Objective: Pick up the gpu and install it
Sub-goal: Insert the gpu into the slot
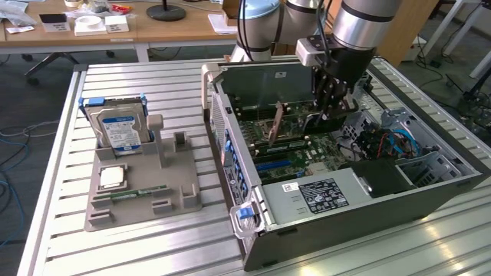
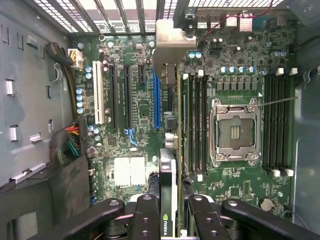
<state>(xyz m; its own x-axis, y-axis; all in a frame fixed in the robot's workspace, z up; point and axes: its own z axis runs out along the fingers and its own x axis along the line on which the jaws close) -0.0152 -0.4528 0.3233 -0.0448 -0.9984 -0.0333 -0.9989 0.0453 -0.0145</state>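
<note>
Currently, the black fingers (image 2: 146,216) are pinching the thin black gpu card with silver bracket (image 2: 168,170) edge-on above the green motherboard (image 2: 135,100) inside the open grey computer case (image 1: 345,225); a grey plastic tray (image 1: 180,198) is holding a silver hard drive (image 1: 121,129).

The worktop (image 1: 153,86) is ribbed bare aluminium with a dull sheen. The computer case (image 1: 368,224) is matt dark grey sheet metal. The parts tray (image 1: 142,195) is matt grey plastic. The gpu (image 2: 168,190) is black plastic with a smooth silvery metal end. The pincer (image 2: 170,212) looks satin black. The motherboard (image 2: 135,100) is glossy green.
</note>
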